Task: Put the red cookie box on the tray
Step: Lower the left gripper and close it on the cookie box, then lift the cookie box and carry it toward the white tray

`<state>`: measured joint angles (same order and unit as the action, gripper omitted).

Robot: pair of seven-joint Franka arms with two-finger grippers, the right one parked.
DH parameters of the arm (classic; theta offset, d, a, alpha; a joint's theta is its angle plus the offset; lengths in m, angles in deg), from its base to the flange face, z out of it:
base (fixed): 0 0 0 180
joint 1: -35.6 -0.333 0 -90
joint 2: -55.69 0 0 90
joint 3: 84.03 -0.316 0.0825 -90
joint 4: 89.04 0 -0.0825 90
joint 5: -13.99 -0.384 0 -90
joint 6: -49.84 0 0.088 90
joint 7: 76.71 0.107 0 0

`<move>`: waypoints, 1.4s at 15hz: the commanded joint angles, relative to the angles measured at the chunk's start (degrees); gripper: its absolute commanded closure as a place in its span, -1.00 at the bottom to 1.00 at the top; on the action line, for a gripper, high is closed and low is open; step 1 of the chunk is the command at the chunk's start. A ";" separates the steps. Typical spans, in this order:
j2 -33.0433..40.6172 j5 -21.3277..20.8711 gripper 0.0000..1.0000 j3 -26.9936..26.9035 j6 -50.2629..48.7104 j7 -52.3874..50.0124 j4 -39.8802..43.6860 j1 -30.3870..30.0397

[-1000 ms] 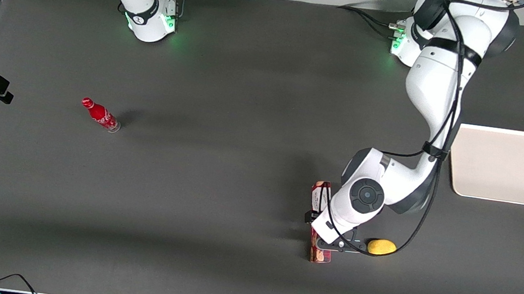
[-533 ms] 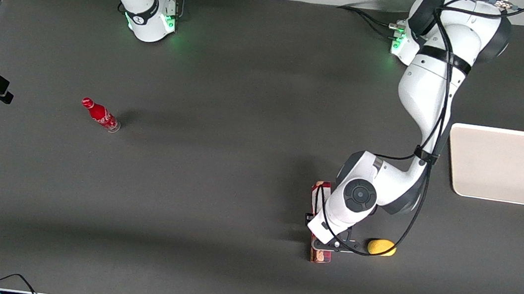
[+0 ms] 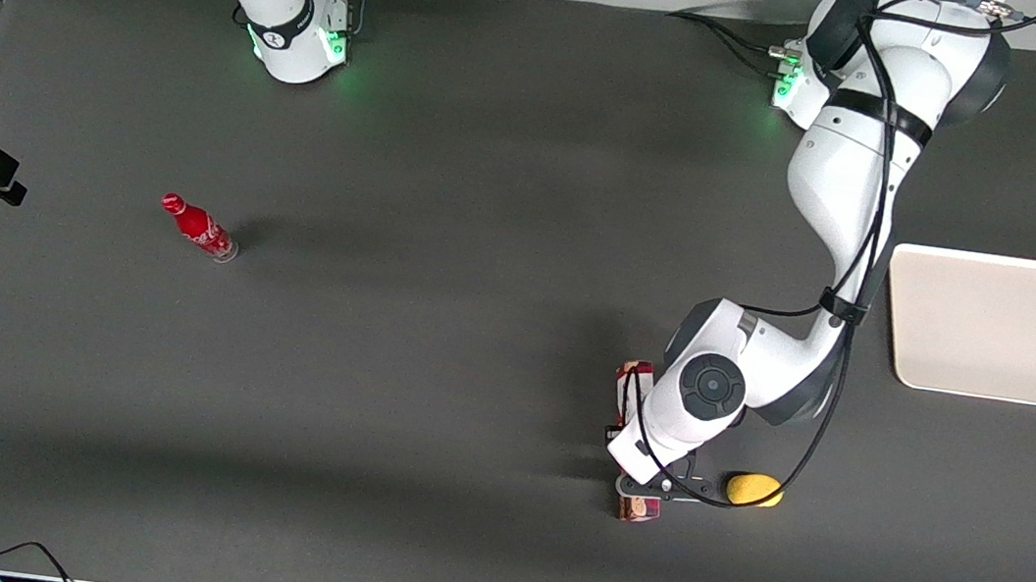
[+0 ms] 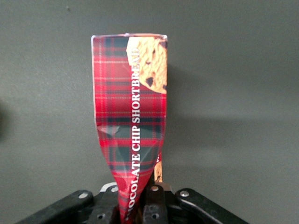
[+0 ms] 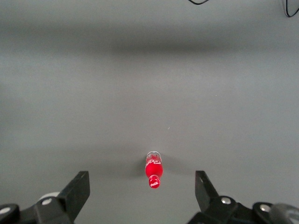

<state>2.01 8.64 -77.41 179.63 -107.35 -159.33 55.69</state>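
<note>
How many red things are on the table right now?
2. The red cookie box is pinched in the left gripper, beside a yellow object. The small red bottle stands toward the parked arm's end of the table. The arm may hide others.

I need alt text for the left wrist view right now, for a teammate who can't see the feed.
The black two-finger claw is shut on the middle of the long red tartan cookie box, pinching the carton so it creases near the grip. The box, printed with a chocolate-chip cookie and the words CHOCOLATE CHIP SHORTBREAD, extends away from the claw over the plain dark grey table mat.
</note>
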 commanded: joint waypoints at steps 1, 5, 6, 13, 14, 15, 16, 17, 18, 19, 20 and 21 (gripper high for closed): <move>4.00 -0.37 1.00 -0.82 -6.98 1.09 1.56 -0.74; 12.87 1.21 1.00 2.60 -18.66 4.71 1.56 -6.98; 14.98 1.74 1.00 2.61 -22.18 5.84 1.65 -7.95; 31.33 3.06 1.00 1.91 -43.81 19.53 0.42 -19.11; 34.05 3.32 1.00 1.12 -45.05 23.13 -1.50 -21.04; 36.77 3.67 1.00 -0.80 -45.24 25.95 -3.87 -22.36; 39.06 3.68 1.00 -3.08 -45.50 28.85 -5.54 -22.81; 41.17 3.68 1.00 -5.36 -45.59 32.88 -7.21 -23.42; 43.02 3.68 1.00 -7.82 -45.59 37.01 -8.71 -24.39; 44.09 3.68 1.00 -10.28 -45.59 40.10 -9.94 -25.18; 44.70 3.76 1.00 -13.27 -45.59 43.09 -10.74 -25.80; 45.32 3.85 1.00 -16.17 -45.59 46.34 -11.96 -26.15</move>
<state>42.84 11.49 -87.06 133.44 -69.55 -164.96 30.81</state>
